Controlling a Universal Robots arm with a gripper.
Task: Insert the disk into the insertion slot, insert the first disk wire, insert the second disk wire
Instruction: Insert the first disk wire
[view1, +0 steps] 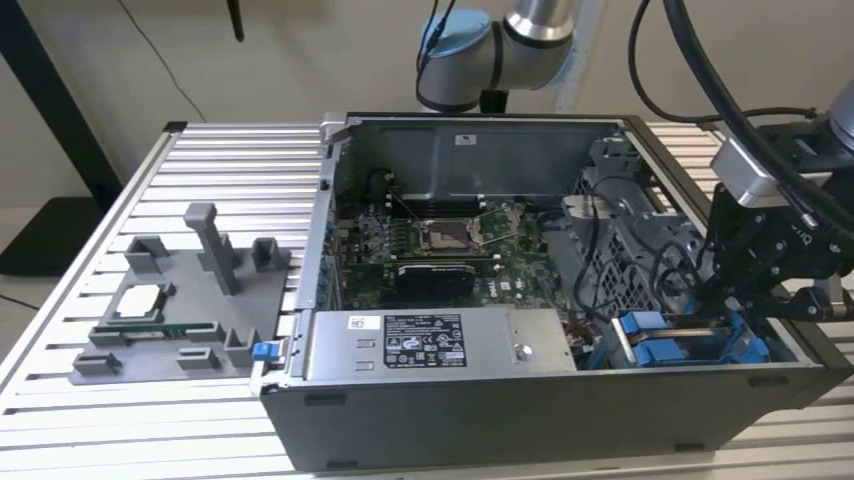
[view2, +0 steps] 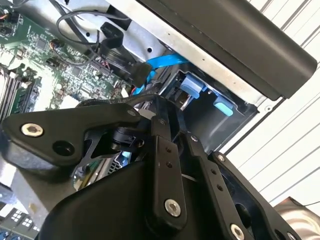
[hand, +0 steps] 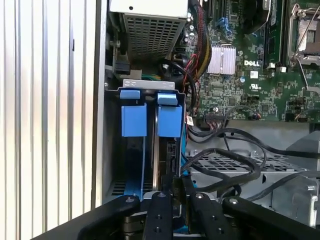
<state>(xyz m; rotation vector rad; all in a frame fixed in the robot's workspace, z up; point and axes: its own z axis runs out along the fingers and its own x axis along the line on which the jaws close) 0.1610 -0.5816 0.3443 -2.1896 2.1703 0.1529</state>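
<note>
Around the insertion slot (hand: 150, 83): the open computer case (view1: 534, 420). I take the slot to be the grey cage in the case's corner at the exterior view's right.
Motherboard (hand: 240, 75): lies flat beside the slot, across a tangle of cables.
Disk (hand: 170, 120): down inside the slot in its blue carrier, on the slot's motherboard side. It looks seated to me.
Gripper (hand: 175, 186): just above the slot's mouth, in line with the disk's end. Its fingers are drawn almost together, and I cannot make out whether they pinch a plug.
Wires: a blue wire (view2: 162, 61) and a black plug (view2: 136, 70) lie just beside the slot.
Step, as I judge it: wire work at the disk's end. I would keep the gripper square to the slot, press straight along it, and stay off the loose black cables (hand: 225, 165) beside it.
Views: the exterior view gives me the gripper's stance over the slot. The first wrist view gives the line down into the slot, and the second wrist view the blue wire's run.
</note>
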